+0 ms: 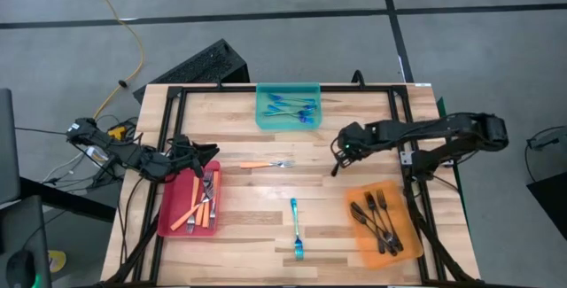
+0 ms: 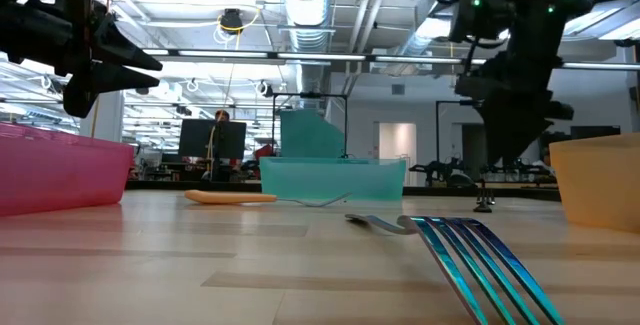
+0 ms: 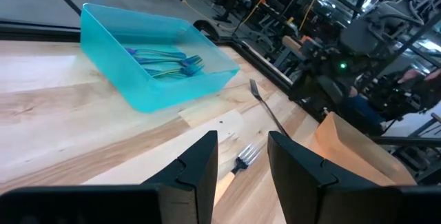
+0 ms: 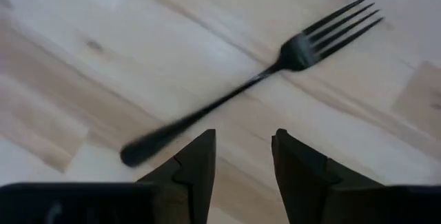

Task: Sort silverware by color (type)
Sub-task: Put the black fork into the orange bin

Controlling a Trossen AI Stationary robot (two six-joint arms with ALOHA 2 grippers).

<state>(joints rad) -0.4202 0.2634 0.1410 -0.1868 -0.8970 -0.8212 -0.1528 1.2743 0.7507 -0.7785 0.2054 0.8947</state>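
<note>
Silverware lies sorted in part: blue forks (image 1: 292, 106) in the teal tray (image 1: 262, 120) at upper centre of the high view, orange-handled forks (image 1: 197, 210) in the red tray (image 1: 168, 221) at lower left, dark forks (image 1: 379, 220) in the orange tray (image 1: 361, 244) at lower right. Loose on the wood are an orange-handled fork (image 1: 266, 164) at centre, a blue fork (image 1: 296, 228) below it, and a dark fork (image 4: 248, 86) that the right wrist view shows whole but the high view mostly hides under the right arm. The right gripper (image 4: 242, 156) hovers over that fork, fingers parted, touching nothing. The left gripper (image 3: 241, 160) sits over the red tray's upper edge, fingers apart and empty. In the low view the near blue fork (image 2: 470, 255) is cut off at the bottom edge, and the trays' contents are hidden behind their walls.
</note>
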